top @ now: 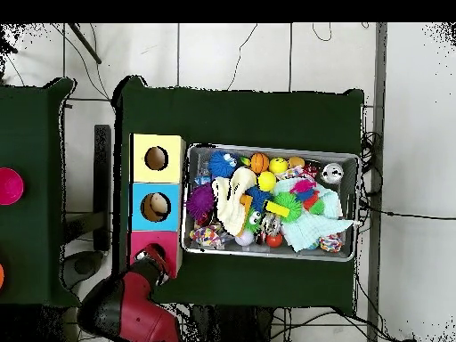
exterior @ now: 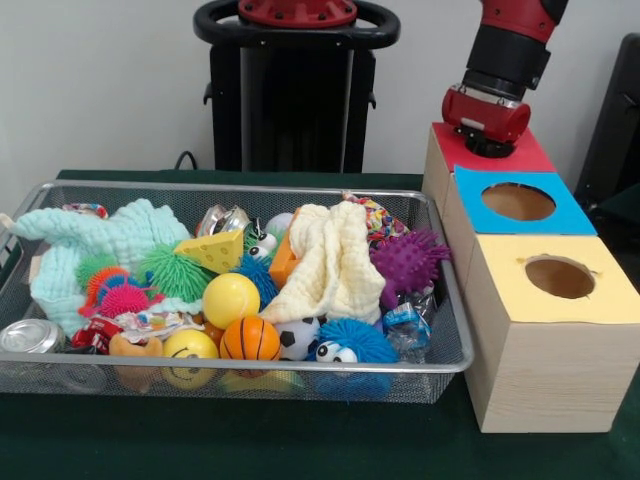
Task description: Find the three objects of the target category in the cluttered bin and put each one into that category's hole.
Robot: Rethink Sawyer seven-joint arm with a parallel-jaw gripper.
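The wire-mesh bin (exterior: 300, 366) holds a heap of toys. Among them are a yellow ball (exterior: 230, 298), a small basketball (exterior: 250, 339), a purple spiky ball (exterior: 408, 262), a blue spiky ball with eyes (exterior: 350, 342), a cheese wedge (exterior: 215, 252), a cream cloth (exterior: 325, 262) and a mint cloth (exterior: 110, 238). The bin also shows in the overhead view (top: 272, 148). My gripper (exterior: 487, 140) reaches down into the red-topped box (exterior: 530, 158), away from the bin. Its tip is hidden inside the box. In the overhead view the gripper (top: 153, 261) sits at the red box (top: 142, 240).
Three wooden boxes stand in a row beside the bin: red-topped, blue-topped (exterior: 575, 215) and yellow-topped (exterior: 620, 300), each with a round hole. A crushed can (exterior: 30, 335) lies in the bin's corner. The black pedestal (exterior: 295, 90) stands behind. A second green table (top: 31, 196) lies alongside.
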